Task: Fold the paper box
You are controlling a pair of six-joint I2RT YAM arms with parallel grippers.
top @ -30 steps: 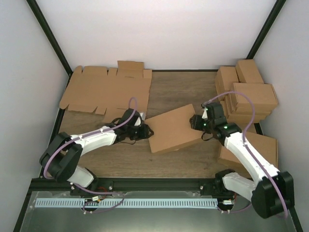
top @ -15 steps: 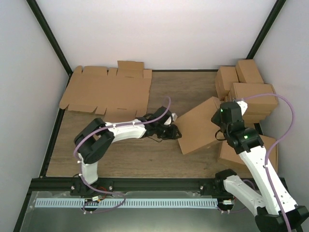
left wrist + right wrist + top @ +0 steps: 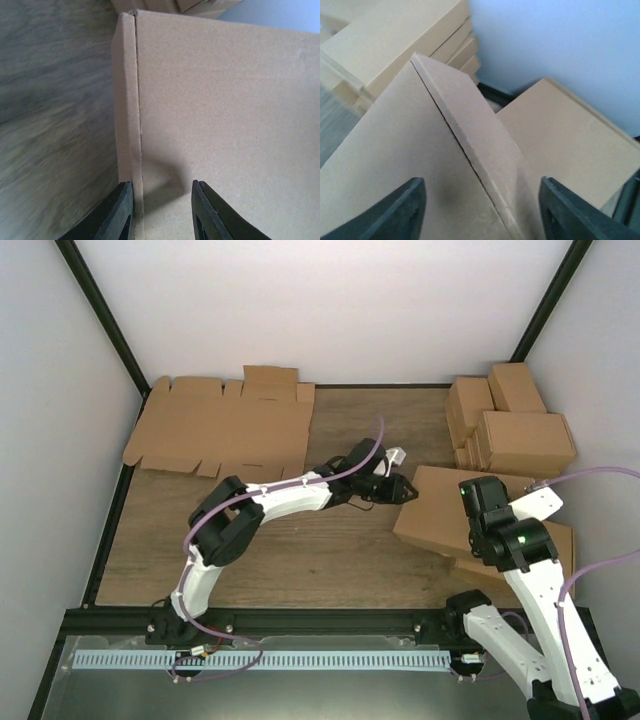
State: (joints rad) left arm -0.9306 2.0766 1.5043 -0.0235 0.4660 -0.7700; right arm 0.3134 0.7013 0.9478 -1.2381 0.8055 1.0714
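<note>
1. As far as can be judged from its closed shape, the paper box (image 3: 430, 510) is already folded: a flat lid and a narrow side wall are seen, and no loose flap or tab is noticed.
2. It is found at the right side of the table (image 3: 300, 555), with its right part over a low carton (image 3: 560, 538). Whether it rests fully on that carton cannot be told.
3. What is left is judged to be small: the box has to be settled at its place and the arms taken off.
4. The left gripper (image 3: 161, 186) is held partly open, with its tips at the left edge of the box, one on each side of the crease. Nothing is clamped between them, and real contact cannot be confirmed.
5. The right gripper (image 3: 481, 185) is partly open over a ridge of the box, and no grip is seen.
6. Only in the top view is the whole layout given: the flat die-cut sheets (image 3: 225, 430) at the far left, the stacked cartons (image 3: 510, 425) at the far right, and the long reach of the left arm. The right fingers are hidden there under their own wrist.
7. Only by the wrist views are the jaw gaps shown, and by the left one also the fold line from near.
</note>
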